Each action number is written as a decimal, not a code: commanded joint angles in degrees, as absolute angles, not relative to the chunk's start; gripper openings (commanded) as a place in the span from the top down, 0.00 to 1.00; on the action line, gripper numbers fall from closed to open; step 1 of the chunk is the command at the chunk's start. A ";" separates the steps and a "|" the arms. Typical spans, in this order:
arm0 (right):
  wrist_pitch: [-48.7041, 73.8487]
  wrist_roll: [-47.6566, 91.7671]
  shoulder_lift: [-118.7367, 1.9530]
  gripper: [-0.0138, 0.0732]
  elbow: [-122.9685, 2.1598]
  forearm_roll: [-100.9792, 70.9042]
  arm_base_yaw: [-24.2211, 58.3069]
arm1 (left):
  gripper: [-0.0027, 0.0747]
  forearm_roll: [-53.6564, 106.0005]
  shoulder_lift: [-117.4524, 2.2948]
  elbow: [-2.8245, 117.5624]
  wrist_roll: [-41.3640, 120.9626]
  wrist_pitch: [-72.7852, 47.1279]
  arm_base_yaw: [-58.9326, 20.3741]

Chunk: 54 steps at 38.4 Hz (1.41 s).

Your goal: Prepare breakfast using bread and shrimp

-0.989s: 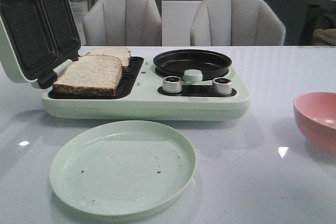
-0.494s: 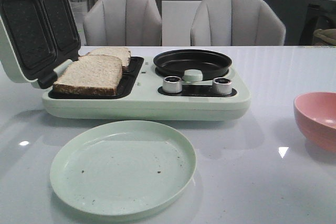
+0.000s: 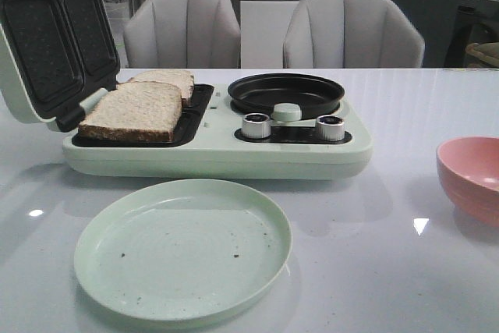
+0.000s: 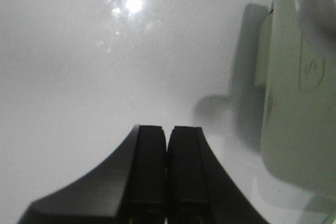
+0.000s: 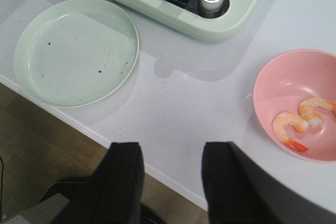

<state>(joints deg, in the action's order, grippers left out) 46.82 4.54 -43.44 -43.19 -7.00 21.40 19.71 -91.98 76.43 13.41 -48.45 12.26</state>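
Note:
Two slices of bread (image 3: 132, 110) lie in the open left well of the pale green breakfast maker (image 3: 218, 154); the far slice (image 3: 165, 79) sits behind the near one. Two shrimp (image 5: 302, 121) lie in the pink bowl (image 5: 283, 77) at the table's right; the bowl also shows in the front view (image 3: 470, 177). My left gripper (image 4: 167, 129) is shut and empty over bare table beside the maker's side. My right gripper (image 5: 170, 148) is open and empty above the table's front edge, between the plate and the bowl. Neither arm shows in the front view.
An empty pale green plate (image 3: 183, 249) lies in front of the maker, also in the right wrist view (image 5: 76, 51). The maker has a round black pan (image 3: 285, 93), two silver knobs (image 3: 256, 125) and its raised lid (image 3: 51, 40). Two grey chairs stand behind the table.

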 commanded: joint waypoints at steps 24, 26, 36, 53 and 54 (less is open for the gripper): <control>43.55 4.39 -43.10 0.39 -44.84 -7.19 21.37 | 0.84 53.58 -103.44 96.02 28.78 -58.24 12.35; 43.55 4.39 -43.10 0.39 -44.84 -7.19 21.37 | 0.84 56.51 -103.33 96.02 30.80 -60.37 12.35; 43.55 4.39 -43.10 0.39 -44.84 -7.19 21.37 | 0.84 57.64 -101.25 93.78 37.49 -67.57 9.62; 43.55 4.39 -43.10 0.39 -44.84 -7.19 21.37 | 0.84 56.19 -83.79 76.30 43.89 -58.95 -4.11; 43.55 4.39 -43.10 0.39 -44.84 -7.19 21.37 | 0.84 55.97 -82.78 75.41 44.38 -58.55 -5.03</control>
